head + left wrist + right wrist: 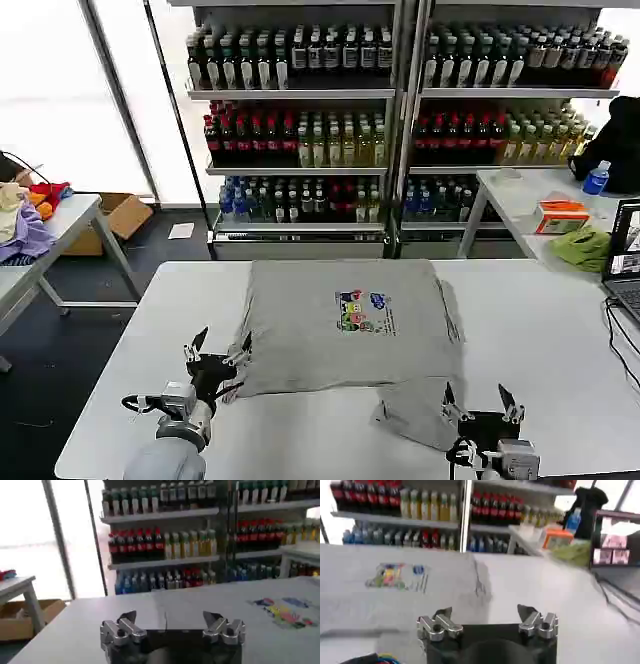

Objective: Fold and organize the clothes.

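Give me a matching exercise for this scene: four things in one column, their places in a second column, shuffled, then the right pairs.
Things:
1. grey shirt
2. left gripper
3. right gripper
4. lime-green cloth

Places:
A. at the shirt's near right sleeve
B. on the side table to the right
C. spread flat on the white table
D. at the shirt's near left corner

Pairs: 1-C, 2-D, 3-A, 4-B

The head camera looks down and forward over the surface (560,330). Both wrist cameras sit low, facing the shelves (165,535); all share the shirt's print (363,311).
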`<state>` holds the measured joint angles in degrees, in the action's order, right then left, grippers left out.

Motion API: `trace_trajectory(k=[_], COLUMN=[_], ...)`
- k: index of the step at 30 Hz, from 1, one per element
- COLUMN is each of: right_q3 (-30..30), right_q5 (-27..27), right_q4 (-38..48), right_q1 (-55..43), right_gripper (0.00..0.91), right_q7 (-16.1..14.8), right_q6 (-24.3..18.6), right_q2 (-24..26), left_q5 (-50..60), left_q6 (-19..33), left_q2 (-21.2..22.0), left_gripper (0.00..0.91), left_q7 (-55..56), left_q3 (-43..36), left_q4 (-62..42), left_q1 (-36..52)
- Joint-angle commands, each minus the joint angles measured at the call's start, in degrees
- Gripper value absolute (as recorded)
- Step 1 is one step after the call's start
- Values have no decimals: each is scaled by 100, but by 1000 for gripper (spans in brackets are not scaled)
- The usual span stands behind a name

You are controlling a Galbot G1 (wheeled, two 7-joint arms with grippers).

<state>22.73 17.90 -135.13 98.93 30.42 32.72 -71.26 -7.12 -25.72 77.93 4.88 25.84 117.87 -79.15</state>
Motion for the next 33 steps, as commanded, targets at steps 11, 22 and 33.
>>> trace_trajectory(k=[11,22,33], right_q3=[-353,-507,-535], right_q5=[131,83,32], right_q4=[268,352,419], right_q1=[102,139,159], right_gripper=[907,907,907], right_q7=[265,299,325], right_q6=[2,-13,-2], right_q2=[-72,-163,-192], left_q5=[39,25,-64], left_q6=[-540,-539,-548], left_q2=[-40,-22,-21], left_gripper=[907,907,907], left_q7=[-25,48,68], left_q3=[-123,-163,-173], left_q4=[-187,-322,-401], left_q1=[-129,-96,-199])
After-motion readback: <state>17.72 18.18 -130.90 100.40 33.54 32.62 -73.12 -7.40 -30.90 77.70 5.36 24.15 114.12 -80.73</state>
